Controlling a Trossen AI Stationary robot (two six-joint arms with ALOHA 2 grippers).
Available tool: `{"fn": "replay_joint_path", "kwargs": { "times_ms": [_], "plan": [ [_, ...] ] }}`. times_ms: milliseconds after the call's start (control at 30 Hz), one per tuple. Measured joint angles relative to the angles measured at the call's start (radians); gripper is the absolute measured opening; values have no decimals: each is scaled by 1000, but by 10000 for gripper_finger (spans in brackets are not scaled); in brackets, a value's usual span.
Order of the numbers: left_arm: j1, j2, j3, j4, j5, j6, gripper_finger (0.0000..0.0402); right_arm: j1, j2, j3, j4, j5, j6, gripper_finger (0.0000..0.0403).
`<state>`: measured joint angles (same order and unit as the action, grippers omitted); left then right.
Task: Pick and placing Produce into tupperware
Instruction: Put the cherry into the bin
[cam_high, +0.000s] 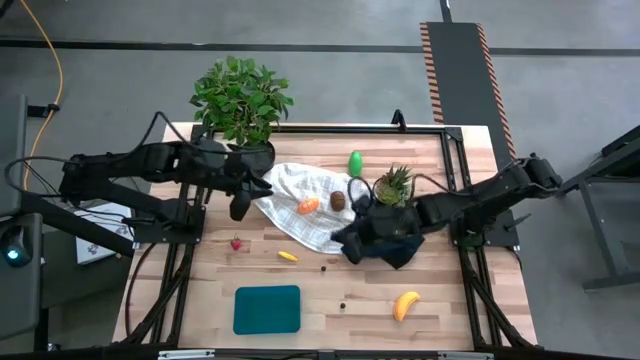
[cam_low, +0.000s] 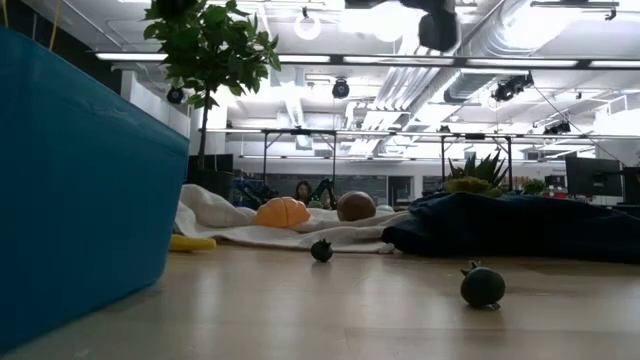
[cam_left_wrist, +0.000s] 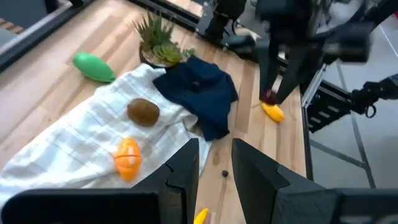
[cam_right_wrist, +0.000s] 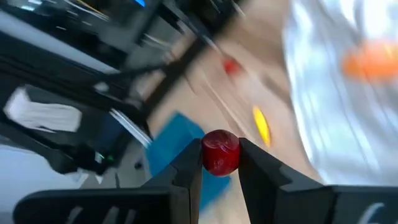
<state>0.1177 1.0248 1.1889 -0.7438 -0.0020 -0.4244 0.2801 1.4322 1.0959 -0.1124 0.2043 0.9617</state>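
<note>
My right gripper (cam_high: 347, 244) hovers over the near-left edge of the navy cloth (cam_high: 392, 240) and is shut on a small red ball (cam_right_wrist: 221, 152). My left gripper (cam_high: 240, 207) hangs open above the left end of the white cloth (cam_high: 300, 195), touching nothing. An orange piece (cam_high: 308, 206) and a brown kiwi (cam_high: 339, 200) lie on that cloth. The green pear (cam_high: 355, 163), banana (cam_high: 405, 305), red strawberry (cam_high: 236, 243), small yellow piece (cam_high: 287, 256) and two dark bits (cam_high: 323, 268) (cam_high: 345, 305) rest on the wood. The teal tupperware (cam_high: 267, 309) sits near the near edge. My right gripper pinches the small red ball (cam_right_wrist: 221, 152) between its two fingers (cam_right_wrist: 191, 169), one on each side of the ball. The fingers slant down toward the table's left. The ball is lifted clear of the table, above the wood at the near-left edge of the navy cloth.
A leafy potted plant (cam_high: 240, 98) stands at the far left edge, and a small spiky plant (cam_high: 393, 184) stands just beyond the navy cloth. Bare wood lies between the cloths and the tupperware and along the near edge.
</note>
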Motion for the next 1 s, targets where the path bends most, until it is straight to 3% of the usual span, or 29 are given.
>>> {"fn": "replay_joint_path", "kwargs": {
  "times_ms": [200, 600, 800, 1000],
  "plan": [
    [0, 67, 0, 69, 90, 0, 83, -50, 0, 13, 237, -24, -174, 74],
    [0, 100, -1, 291, 123, 56, 83, -80, 0, 13, 493, -30, -270, 74],
    [0, 106, -1, 336, 188, 259, 83, -79, 0, 13, 530, -33, -271, 74],
    [0, 119, -1, 336, 188, 438, 83, -79, 0, 13, 539, -56, -263, 74]
  ]
}}
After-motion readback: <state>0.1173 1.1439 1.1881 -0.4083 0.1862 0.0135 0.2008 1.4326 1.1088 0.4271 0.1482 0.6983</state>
